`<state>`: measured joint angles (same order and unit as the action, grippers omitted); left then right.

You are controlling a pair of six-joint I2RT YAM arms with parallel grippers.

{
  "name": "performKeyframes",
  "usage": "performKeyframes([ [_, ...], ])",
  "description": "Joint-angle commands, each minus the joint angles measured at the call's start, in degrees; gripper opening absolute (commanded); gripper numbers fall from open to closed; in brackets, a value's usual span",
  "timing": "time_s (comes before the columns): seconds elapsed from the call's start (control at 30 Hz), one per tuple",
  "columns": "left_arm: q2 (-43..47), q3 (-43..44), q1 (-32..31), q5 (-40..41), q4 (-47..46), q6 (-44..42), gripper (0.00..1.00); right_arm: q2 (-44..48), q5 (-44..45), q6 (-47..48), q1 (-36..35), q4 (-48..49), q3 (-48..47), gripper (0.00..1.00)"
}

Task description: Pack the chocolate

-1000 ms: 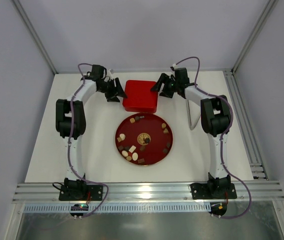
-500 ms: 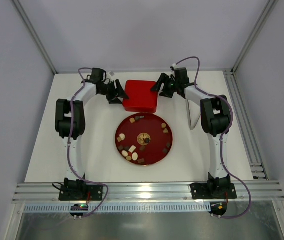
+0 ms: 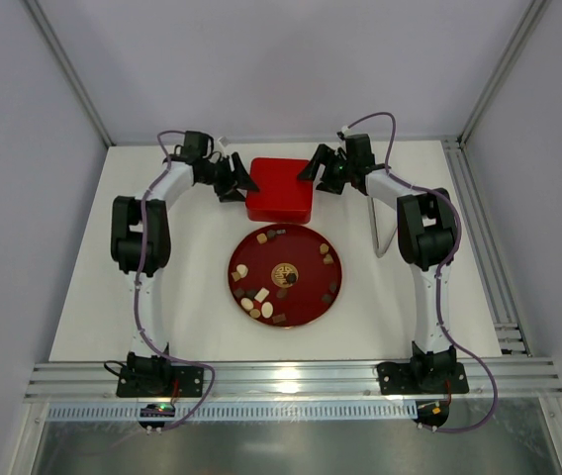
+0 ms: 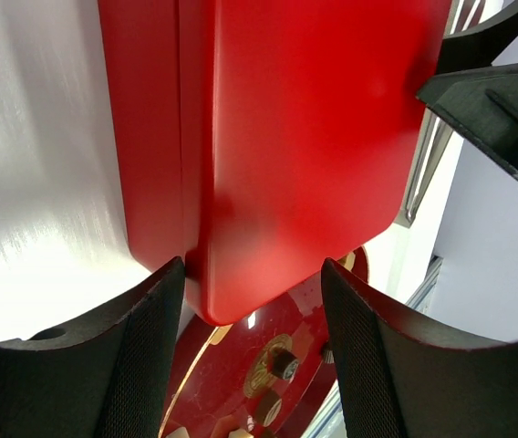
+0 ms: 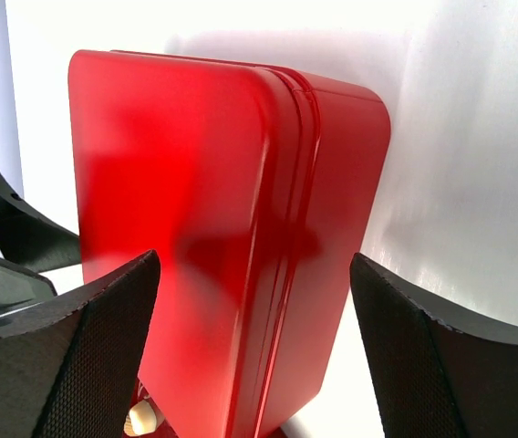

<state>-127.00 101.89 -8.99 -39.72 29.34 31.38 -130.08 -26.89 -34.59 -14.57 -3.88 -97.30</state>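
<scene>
White table. Closed red box, far centre. Round red plate, just in front of the box. Left gripper, jaws spread, straddling the box's left corner. Right gripper, jaws spread wide astride its right end. Chocolate: loose pieces scattered on the plate.

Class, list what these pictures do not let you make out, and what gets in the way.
- Box contents: lid shut, every view.
- Chocolate shapes: too small, top view.
- Plate: left wrist view, mostly behind box, cut off below.
- Left gripper touching box or not: wrist view unclear.
</scene>
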Motion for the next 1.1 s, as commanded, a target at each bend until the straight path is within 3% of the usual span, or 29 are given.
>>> performKeyframes([
  [0.0,1.3,3.5,-0.2,-1.6,-1.2,0.6,0.61,4.0,0.2,0.4,-0.3,2.4,-2.3,0.86],
  [0.47,-2.0,8.8,-0.5,0.3,3.2,-0.9,0.61,3.9,0.0,0.3,-0.3,2.4,-2.4,0.86],
  [0.7,-4.9,14.6,-0.4,4.1,8.2,-3.9,0.69,3.1,0.2,0.3,-0.3,1.1,-3.3,0.86],
  [1.07,-13.1,21.9,-0.5,5.3,11.6,-5.0,0.73,0.8,0.7,0.7,-0.3,-0.6,-5.7,0.86],
])
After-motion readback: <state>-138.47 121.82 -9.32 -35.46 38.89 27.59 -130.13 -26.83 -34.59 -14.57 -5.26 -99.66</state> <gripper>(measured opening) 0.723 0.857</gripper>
